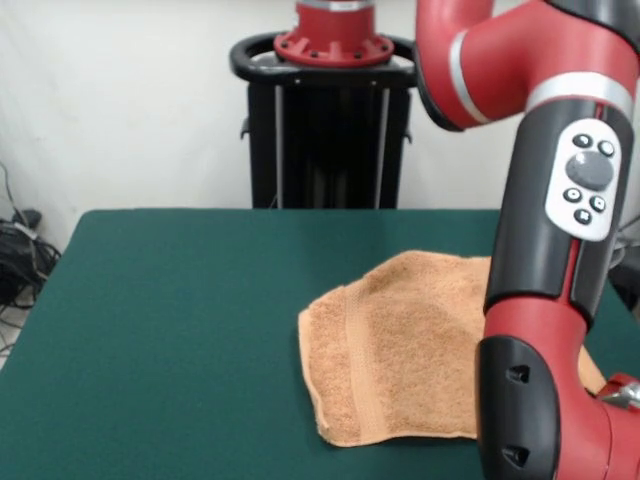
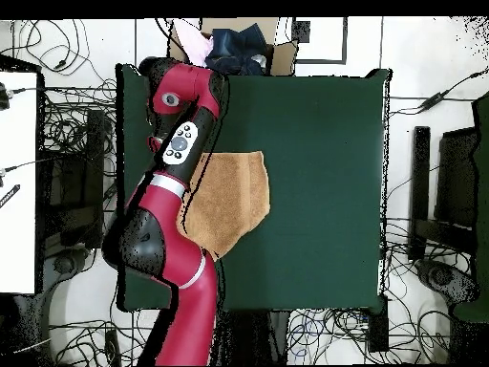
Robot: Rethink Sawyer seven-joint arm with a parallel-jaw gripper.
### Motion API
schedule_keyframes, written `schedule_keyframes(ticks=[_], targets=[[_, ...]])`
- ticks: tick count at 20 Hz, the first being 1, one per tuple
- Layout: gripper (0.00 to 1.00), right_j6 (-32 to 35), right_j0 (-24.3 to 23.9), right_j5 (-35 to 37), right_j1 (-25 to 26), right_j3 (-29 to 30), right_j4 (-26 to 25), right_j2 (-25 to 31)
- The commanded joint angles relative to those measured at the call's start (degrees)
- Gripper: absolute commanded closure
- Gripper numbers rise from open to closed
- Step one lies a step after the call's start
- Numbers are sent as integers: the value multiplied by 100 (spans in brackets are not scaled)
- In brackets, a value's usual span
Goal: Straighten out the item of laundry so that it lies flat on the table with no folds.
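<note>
The item of laundry [image 1: 400, 345] is a light orange-tan towel lying on the right half of the dark green table [image 1: 180, 320] in the front view. A woven band runs along its left side, and that part looks flat. Its right part is hidden behind the red and black arm [image 1: 545, 300]. From overhead the towel [image 2: 234, 196] sits near the table's [image 2: 325, 172] left edge, its outline skewed and tapering to a point at the bottom. The arm [image 2: 177, 153] crosses the towel's left side. The arm's end reaches past the towel, and the gripper shows in neither view.
Cables lie on the floor [image 1: 20, 250] beside the table and all around it in the overhead view. A cardboard box with dark cloth [image 2: 239, 43] stands just beyond the table's top edge overhead. A white surface [image 2: 17, 182] flanks the left.
</note>
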Motion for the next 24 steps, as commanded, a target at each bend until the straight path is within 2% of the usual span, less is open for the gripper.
schedule_keyframes(ticks=[1,4,8,13,18,24], targets=[[100,-2381,366,-1057,-6,-68,-1149,1552],[100,-2596,633,-1088,14,267,-1594,2183],[100,-2477,615,-1089,-83,77,-1899,2554],[100,-2241,501,-912,-337,-260,-1900,2656],[100,-2069,524,-909,-427,-329,-1863,2830],[100,-1816,562,-1045,-491,-439,-1595,3058]])
